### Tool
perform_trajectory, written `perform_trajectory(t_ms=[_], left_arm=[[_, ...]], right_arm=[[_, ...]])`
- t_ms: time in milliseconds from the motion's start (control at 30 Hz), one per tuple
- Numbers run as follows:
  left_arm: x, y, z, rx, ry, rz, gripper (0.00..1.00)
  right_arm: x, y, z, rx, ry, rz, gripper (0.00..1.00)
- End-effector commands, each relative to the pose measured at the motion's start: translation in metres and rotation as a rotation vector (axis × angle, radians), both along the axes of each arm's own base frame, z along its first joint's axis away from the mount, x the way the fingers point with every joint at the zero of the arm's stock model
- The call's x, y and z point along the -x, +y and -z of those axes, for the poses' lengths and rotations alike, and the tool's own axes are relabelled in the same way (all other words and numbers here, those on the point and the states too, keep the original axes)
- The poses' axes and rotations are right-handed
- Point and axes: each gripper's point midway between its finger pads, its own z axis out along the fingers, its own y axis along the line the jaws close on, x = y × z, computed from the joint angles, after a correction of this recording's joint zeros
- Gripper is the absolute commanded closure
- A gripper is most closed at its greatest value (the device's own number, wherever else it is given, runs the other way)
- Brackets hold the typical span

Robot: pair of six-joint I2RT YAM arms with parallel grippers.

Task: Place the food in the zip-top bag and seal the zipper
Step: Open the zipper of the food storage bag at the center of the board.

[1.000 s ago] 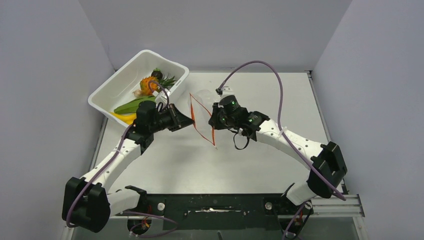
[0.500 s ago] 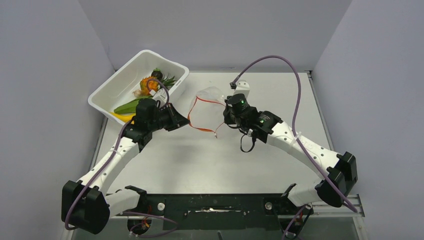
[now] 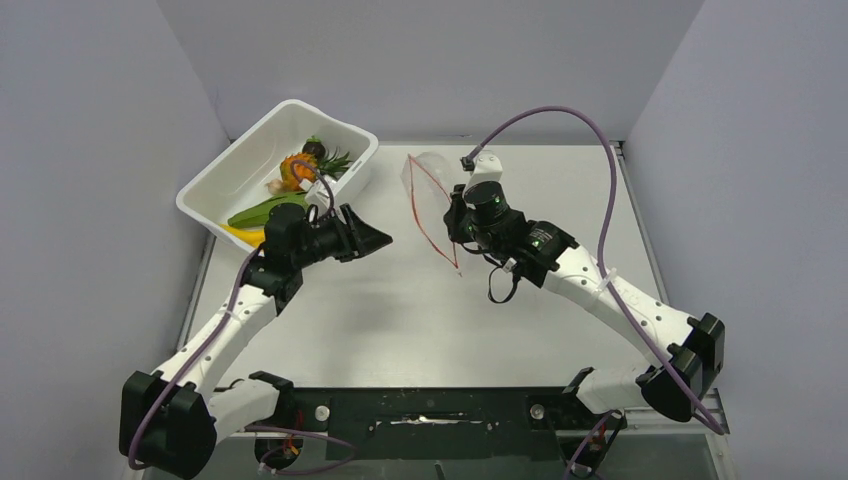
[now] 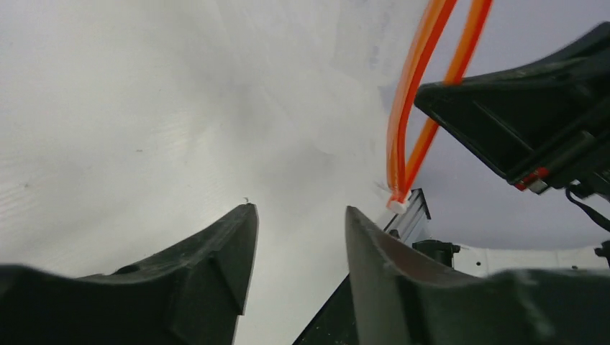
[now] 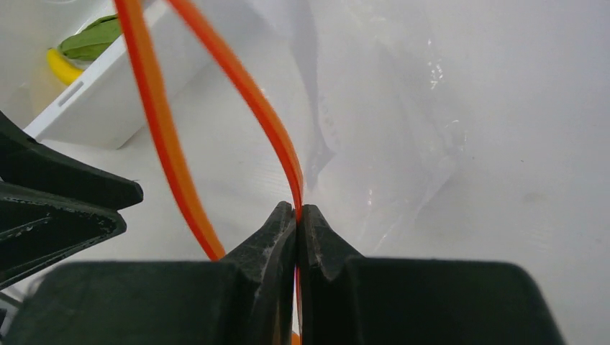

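Right of the white tub (image 3: pixel 222 214), the right gripper (image 5: pixel 296 210) has its jaws pressed tight together on one side of the zipper (image 5: pixel 270 136), pinching that red strip right at the fingertips. The strip's other side loops free and bows out toward the tub, so the mouth gapes open. And the zip-top bag (image 3: pixel 428 168) is held up by that one pinch, its clear body trailing off toward the far wall, above the table (image 3: pixel 400 320). From overhead the red line runs on a slant, far end level with the tub's far corner, near end down beside the gripper. Whether the pouch touches the table, I cannot tell.

Now the left gripper (image 4: pixel 298 215): it sits between the tub and the bag, jaws spread wide and empty, aimed at the bag's mouth but clear of the red strip. Its own camera shows the strip's lower end just ahead, with the right gripper's black body beyond.

All the food on show lies inside the tub. The orange pineapple (image 3: pixel 296 170) with its green crown is toward the far end, a green leafy piece (image 3: pixel 262 209) sits mid-tub, and the yellow banana (image 3: pixel 246 236) is tucked in the near corner, right behind the left arm's wrist.
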Motion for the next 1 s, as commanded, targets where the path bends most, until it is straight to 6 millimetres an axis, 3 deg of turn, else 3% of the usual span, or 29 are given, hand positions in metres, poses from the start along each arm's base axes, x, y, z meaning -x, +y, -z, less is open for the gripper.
perform_trajectory(t_ms=[0, 233, 500, 633, 833, 967], left_arm=[[0.01, -0.012, -0.064, 0.198, -0.236, 0.084, 0.46], [0.008, -0.016, -0.073, 0.251, -0.264, 0.1, 0.27], [-0.014, -0.023, -0.068, 0.244, -0.237, 0.081, 0.27], [-0.035, -0.014, -0.055, 0.155, -0.216, -0.016, 0.27], [-0.038, -0.019, -0.06, 0.166, -0.224, 0.006, 0.27], [-0.048, -0.016, -0.049, 0.115, -0.2, -0.048, 0.28]], right_arm=[[0.0, 0.024, -0.016, -0.117, -0.045, -0.067, 1.0], [-0.001, 0.037, -0.008, -0.153, -0.025, -0.063, 1.0], [0.002, 0.06, -0.003, -0.191, -0.011, -0.089, 1.0], [0.005, 0.069, -0.007, -0.197, -0.022, -0.109, 1.0], [0.001, 0.069, -0.005, -0.167, -0.013, -0.084, 1.0], [0.001, 0.072, -0.01, -0.186, -0.023, -0.092, 1.0]])
